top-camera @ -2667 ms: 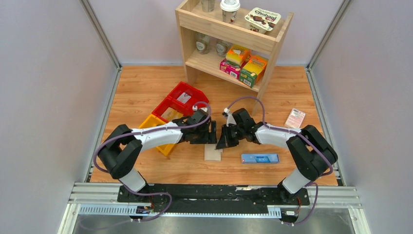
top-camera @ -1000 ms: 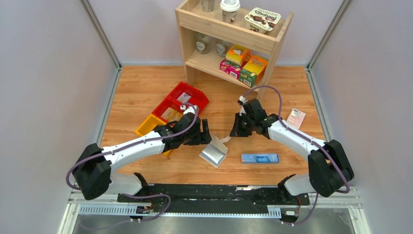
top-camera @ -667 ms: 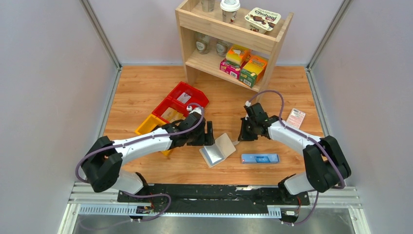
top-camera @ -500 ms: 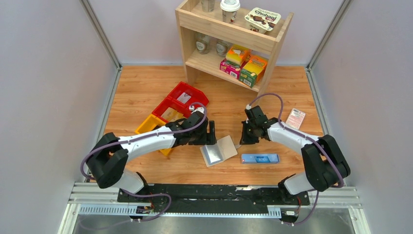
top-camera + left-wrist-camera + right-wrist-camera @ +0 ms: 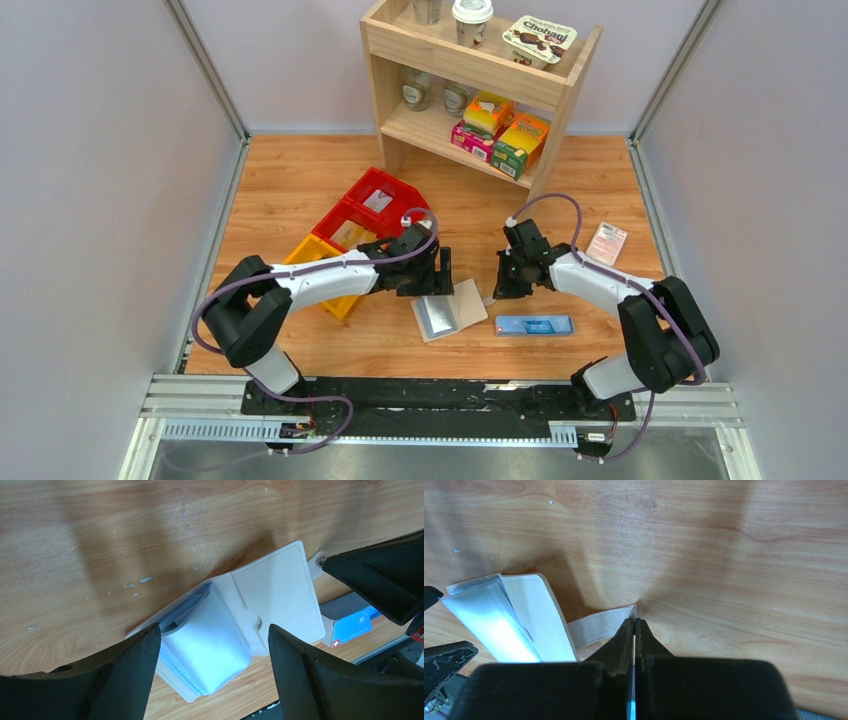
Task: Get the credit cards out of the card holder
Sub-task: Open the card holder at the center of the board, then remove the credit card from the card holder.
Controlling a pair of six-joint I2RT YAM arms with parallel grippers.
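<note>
The cream-beige card holder [image 5: 466, 300] lies open on the wooden table, its pale blue pockets [image 5: 210, 640] facing up and fanned a little. No separate credit cards can be made out; whatever the pockets hold is hidden. My left gripper [image 5: 214, 630] hovers open right over the blue pocket side, one finger on each side, touching nothing. My right gripper [image 5: 634, 621] is shut, its tips pinching the end of the holder's strap [image 5: 596, 628] just to the right of the cream flap [image 5: 541, 615]. From above, the left gripper [image 5: 440, 275] and right gripper [image 5: 497, 290] flank the holder.
A long narrow blue box [image 5: 534, 325] lies just right of the holder. A small pink-white packet [image 5: 605, 242] sits further right. Red bins [image 5: 372, 200] and a yellow bin [image 5: 320, 260] stand behind the left arm. A wooden shelf [image 5: 470, 80] with groceries stands at the back.
The holder, closed on the table a few seconds ago, now lies flat and open. My left gripper has barely moved; the right gripper has moved to the right.
</note>
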